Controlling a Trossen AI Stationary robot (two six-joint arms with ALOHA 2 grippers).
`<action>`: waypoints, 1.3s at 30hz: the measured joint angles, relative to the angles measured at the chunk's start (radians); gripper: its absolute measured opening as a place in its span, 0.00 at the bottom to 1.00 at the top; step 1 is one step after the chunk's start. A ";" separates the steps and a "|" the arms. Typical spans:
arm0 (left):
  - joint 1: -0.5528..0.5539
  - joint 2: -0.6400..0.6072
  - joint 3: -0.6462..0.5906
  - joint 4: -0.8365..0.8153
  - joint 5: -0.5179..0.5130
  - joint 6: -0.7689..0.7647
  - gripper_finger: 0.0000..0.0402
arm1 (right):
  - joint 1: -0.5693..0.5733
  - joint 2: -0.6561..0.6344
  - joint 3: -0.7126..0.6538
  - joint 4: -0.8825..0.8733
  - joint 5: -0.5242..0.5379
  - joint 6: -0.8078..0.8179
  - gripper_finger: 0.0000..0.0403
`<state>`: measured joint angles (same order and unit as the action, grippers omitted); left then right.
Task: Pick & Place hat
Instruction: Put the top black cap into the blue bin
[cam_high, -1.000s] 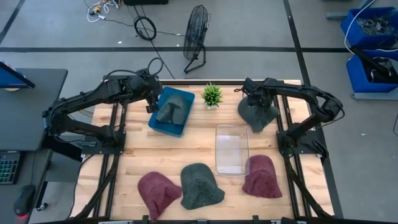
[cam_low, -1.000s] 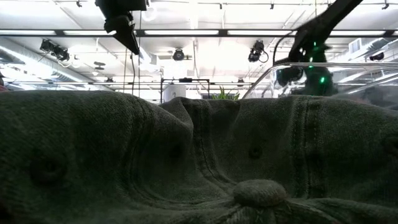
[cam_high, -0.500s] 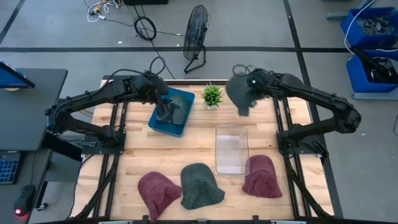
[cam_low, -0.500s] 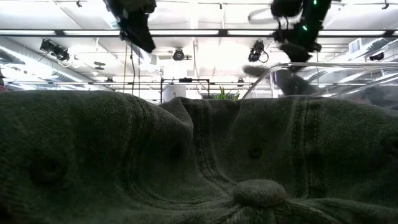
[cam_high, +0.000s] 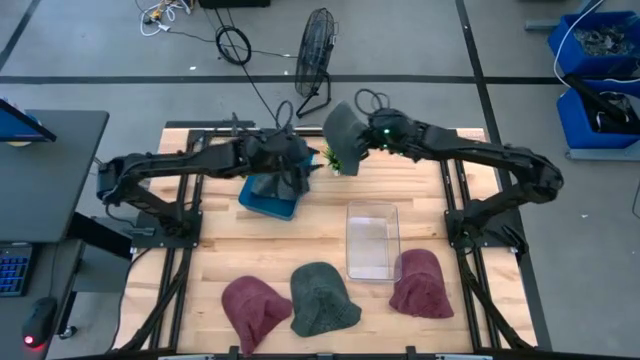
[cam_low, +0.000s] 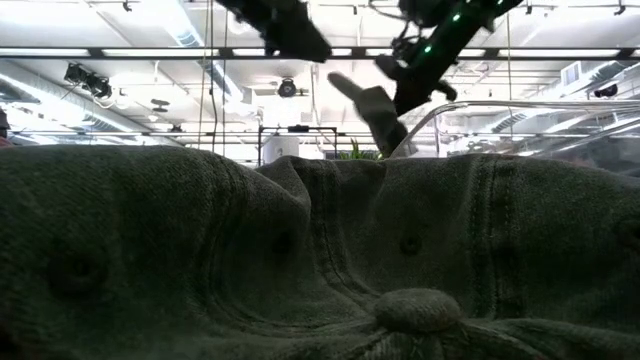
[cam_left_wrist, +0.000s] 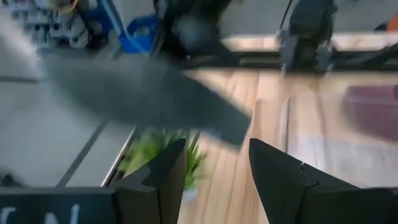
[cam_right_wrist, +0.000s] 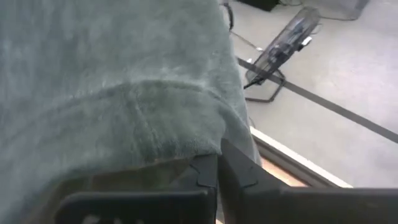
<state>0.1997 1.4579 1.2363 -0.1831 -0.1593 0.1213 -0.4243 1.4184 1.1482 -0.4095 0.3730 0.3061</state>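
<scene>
My right gripper (cam_high: 362, 136) is shut on a dark grey hat (cam_high: 343, 136), held in the air over the small green plant (cam_high: 330, 160) at the table's far middle. The hat also shows in the low view (cam_low: 374, 108) and fills the right wrist view (cam_right_wrist: 106, 74). My left gripper (cam_high: 304, 168) is open and empty, above the right side of the blue bin (cam_high: 262, 197), close to the hat. In the left wrist view its fingers (cam_left_wrist: 214, 171) stand apart with the blurred hat (cam_left_wrist: 143, 93) ahead of them. My right gripper pinches the hat's cloth between its two fingers (cam_right_wrist: 214, 177), just below a stitched seam (cam_right_wrist: 155, 102); the cloth drapes over the fingers and hides how many layers are held. The fingers reach in from the table's right. The hat is lifted clear of the table.
A clear plastic container (cam_high: 372, 238) lies at the table's middle right. Two maroon hats (cam_high: 255, 308) (cam_high: 422, 283) and a grey hat (cam_high: 322, 298) lie along the near edge; the grey one fills the low view (cam_low: 300, 260). The left arm hides much of the blue bin.
My right gripper has lifted the grey hat off the table's far right and carried it up and toward the left edge, over the plant. My left gripper has moved from the bin's far left toward the right, across the bin, close to the hat.
</scene>
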 joint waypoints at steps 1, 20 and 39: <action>-0.004 0.014 0.000 0.019 0.000 0.000 0.44 | 0.006 0.020 0.000 0.020 -0.001 0.000 0.01; 0.026 -0.027 0.001 -0.145 -0.156 -0.115 0.44 | 0.093 0.025 -0.001 0.180 0.085 -0.135 0.00; 0.086 -0.111 0.001 -0.078 0.031 -0.267 0.44 | 0.129 0.014 -0.001 0.403 0.072 -0.217 0.00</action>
<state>0.2855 1.3472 1.2369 -0.2612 -0.1282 -0.1459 -0.2955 1.4322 1.1473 -0.0069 0.4448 0.0894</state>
